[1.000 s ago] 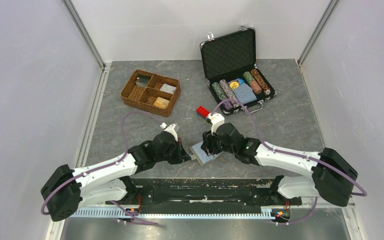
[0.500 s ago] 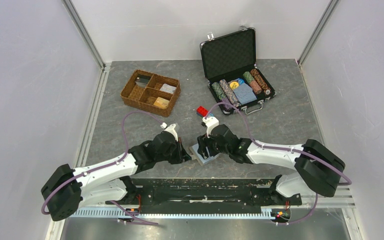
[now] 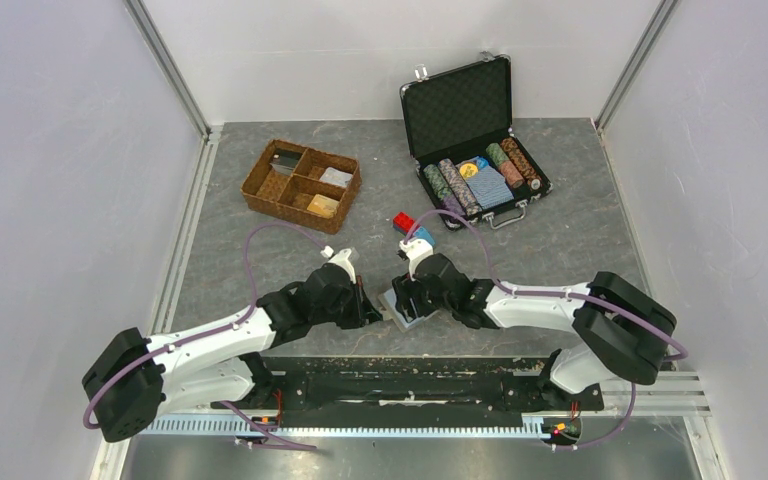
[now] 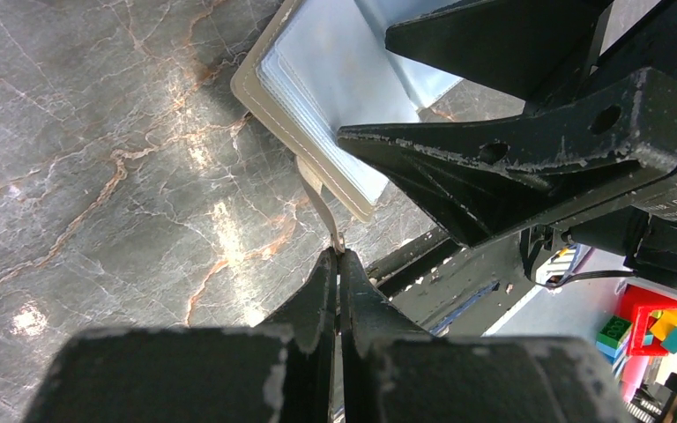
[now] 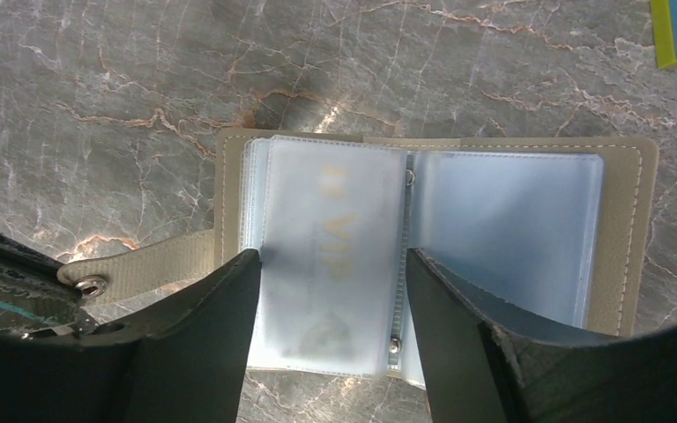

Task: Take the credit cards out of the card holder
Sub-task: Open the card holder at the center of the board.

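Your left gripper (image 4: 337, 263) is clamped shut on the thin tan tab (image 4: 322, 203) of the card holder (image 4: 317, 79). The strap runs straight out from between the fingertips to the holder's edge, which lies just ahead of them on the grey marble-patterned table (image 4: 97, 132). In the right wrist view the same pinch shows at the lower left, beside the tab's metal snap (image 5: 91, 285).

Your right gripper (image 5: 331, 264) hangs directly above the holder with its jaws standing apart, gripping nothing. The holder lies spread flat beneath it, tan cover down and frosted plastic sleeves (image 5: 502, 220) up. The two fingertips bracket the leaf on the tab side. One finger (image 5: 203, 344) sits at that leaf's outer edge and the other at the ring spine in the middle. Whether the tips touch the plastic you cannot tell.

The credit cards (image 5: 335, 229) are inside the sleeves — through the leaf between your right fingers a pale card with faint gold lettering shows. The leaf beyond the spine reads light blue, though there you cannot tell card from plastic.

From above, the two grippers face each other with the holder between them. Well beyond the fingertips stand a brown wicker tray (image 3: 290, 205) and an open black chip case (image 3: 458, 105), with a red block (image 3: 405, 222) just past your right wrist.
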